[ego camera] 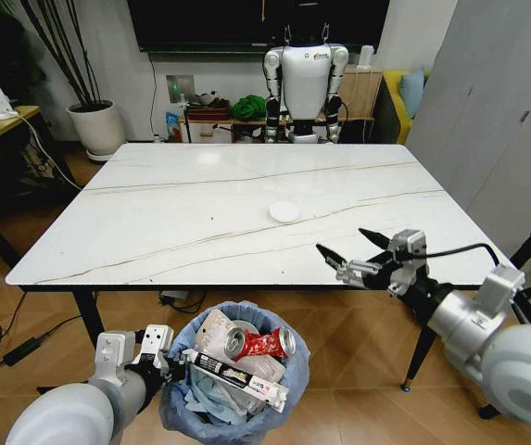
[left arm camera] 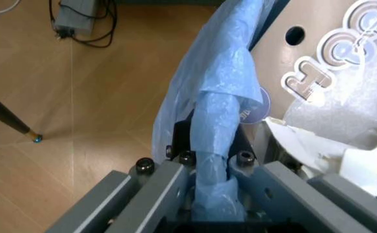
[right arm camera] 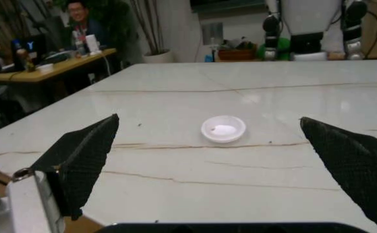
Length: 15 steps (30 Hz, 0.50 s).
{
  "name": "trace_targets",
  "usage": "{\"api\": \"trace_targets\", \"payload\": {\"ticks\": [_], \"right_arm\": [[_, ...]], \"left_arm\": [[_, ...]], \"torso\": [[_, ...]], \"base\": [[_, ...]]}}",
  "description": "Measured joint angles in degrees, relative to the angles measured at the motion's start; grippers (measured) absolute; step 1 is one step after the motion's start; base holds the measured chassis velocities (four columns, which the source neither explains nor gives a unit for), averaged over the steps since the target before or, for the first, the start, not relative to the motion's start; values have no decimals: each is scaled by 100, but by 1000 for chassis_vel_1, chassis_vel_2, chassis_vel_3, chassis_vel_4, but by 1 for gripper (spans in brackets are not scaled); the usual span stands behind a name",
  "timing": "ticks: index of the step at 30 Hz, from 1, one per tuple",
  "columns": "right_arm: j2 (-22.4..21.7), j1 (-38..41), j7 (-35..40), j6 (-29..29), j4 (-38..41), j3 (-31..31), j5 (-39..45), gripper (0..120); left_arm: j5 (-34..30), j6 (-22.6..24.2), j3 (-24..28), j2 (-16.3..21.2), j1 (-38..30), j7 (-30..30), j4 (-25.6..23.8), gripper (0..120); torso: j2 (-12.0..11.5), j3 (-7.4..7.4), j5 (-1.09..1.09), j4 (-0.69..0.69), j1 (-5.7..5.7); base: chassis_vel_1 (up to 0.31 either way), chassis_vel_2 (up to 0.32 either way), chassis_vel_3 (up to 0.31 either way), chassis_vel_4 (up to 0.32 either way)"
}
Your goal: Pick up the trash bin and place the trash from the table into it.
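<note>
Lid (ego camera: pixel 284 211) beyond right gripper (ego camera: pixel 351 247)

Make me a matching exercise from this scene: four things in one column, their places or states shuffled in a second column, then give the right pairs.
Things:
1. small round white lid
2. round trash bin lined with a crinkled light-blue plastic bag
3. left gripper
4. right gripper

Places or states:
A. shut on the blue bag at the bin's rim
B. open, above the table's near edge, facing the lid
C. lying on the glossy white marble-look table
D. held below the table's near edge, full of litter

Pairs: 1-C, 2-D, 3-A, 4-B
</note>
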Motion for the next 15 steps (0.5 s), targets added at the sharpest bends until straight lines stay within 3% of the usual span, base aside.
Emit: {"api": "trace_targets", "payload": {"ticks": [6, 15], "right_arm": [[114, 774, 348, 62, -576, -510, 9, 100], [191, 954, 495, 33, -651, -633, -5, 100]], "left_arm": [[96, 0, -23, 39, 49, 116, 0, 0], [158, 0, -47, 20, 50, 159, 0, 0]], "torso": [[0, 0, 0, 0, 0], [0, 0, -1, -2, 0]], "base": [[0, 0, 0, 0], [0, 0, 0, 0]]}}
